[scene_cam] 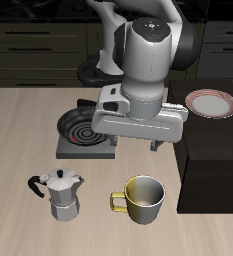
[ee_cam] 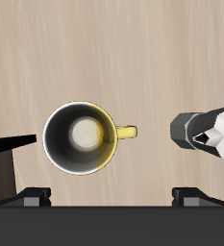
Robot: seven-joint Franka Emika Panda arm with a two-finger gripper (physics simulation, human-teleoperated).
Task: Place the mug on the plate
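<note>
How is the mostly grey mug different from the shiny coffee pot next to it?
The mug is mostly grey and round; the coffee pot is silver with flat sides. The mug is open on top; the pot has a lid with a knob. The mug's handle is a yellow loop; the pot's is black. Both stand upright on the table.

The arm is reaching forward from its base, its bulky wrist pointing straight down. The gripper [scene_cam: 138,140] is hanging below the wrist, mostly hidden behind the hand's flat grey body. In the wrist view its 2 fingertips [ee_cam: 34,198] are showing spread wide apart, gripping nothing.
</note>
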